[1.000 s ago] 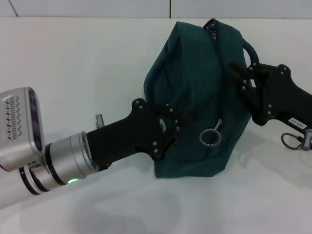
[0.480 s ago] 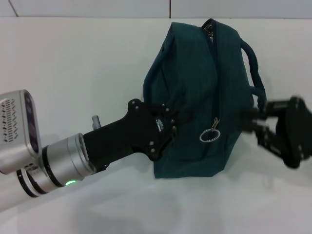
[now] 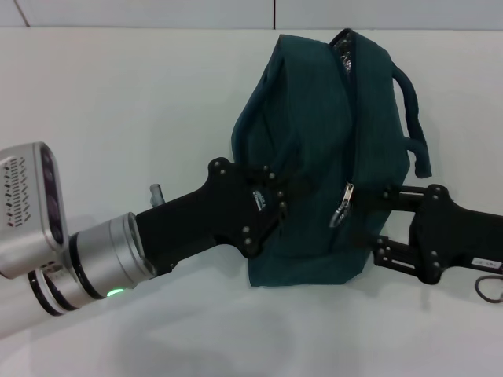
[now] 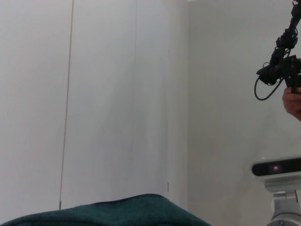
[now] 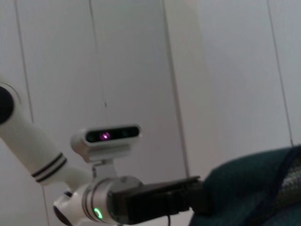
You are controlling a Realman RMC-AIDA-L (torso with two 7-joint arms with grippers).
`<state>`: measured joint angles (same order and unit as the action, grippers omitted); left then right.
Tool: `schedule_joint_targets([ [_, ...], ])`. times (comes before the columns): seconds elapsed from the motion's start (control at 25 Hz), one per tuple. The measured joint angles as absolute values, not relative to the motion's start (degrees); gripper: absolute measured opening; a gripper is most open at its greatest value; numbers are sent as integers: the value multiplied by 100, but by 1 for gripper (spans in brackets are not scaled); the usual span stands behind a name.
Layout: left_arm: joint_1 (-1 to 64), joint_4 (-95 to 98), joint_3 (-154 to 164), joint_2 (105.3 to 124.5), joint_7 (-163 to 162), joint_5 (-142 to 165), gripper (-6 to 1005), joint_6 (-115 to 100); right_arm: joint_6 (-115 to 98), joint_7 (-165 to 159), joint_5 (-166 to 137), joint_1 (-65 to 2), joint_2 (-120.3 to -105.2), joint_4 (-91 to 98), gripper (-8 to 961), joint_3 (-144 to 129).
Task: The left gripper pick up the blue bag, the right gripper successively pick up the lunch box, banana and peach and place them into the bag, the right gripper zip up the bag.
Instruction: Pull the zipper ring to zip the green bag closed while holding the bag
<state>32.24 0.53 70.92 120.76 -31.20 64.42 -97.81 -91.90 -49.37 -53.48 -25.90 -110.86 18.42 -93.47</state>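
The blue bag [image 3: 314, 133] stands on its side on the white table, its zipper running down to the pull [image 3: 343, 206]; a bit of silver lining shows at the top end. My left gripper [image 3: 284, 196] is shut on the bag's left side and holds it. My right gripper [image 3: 365, 221] is open at the bag's lower right, its upper finger [image 3: 373, 194] just beside the zipper pull. The bag also shows in the left wrist view [image 4: 117, 212] and the right wrist view [image 5: 254, 188]. The lunch box, banana and peach are out of view.
The white table [image 3: 118, 94] stretches to the left and in front of the bag. One cord handle [image 3: 413, 118] hangs at the bag's right. A person's hand [image 4: 294, 101] shows far off in the left wrist view.
My right gripper has come down from the bag's upper right by the handle to the zipper pull low on the bag. The ring pull has turned and no longer shows as a circle.
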Motion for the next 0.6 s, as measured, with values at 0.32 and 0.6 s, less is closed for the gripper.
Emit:
schedule_joint_targets([
  [0.32,3228,52,7087,12076,-3120,6442,48,-9827,-9123,-4962,-5862,-2810,-11250,1868,495,-9362],
  [0.6,3196,53,7088,12076,-3120,6441,48,-9829,-9235,-4944,-5959,-2800,-11278,1927,494,-9349],
])
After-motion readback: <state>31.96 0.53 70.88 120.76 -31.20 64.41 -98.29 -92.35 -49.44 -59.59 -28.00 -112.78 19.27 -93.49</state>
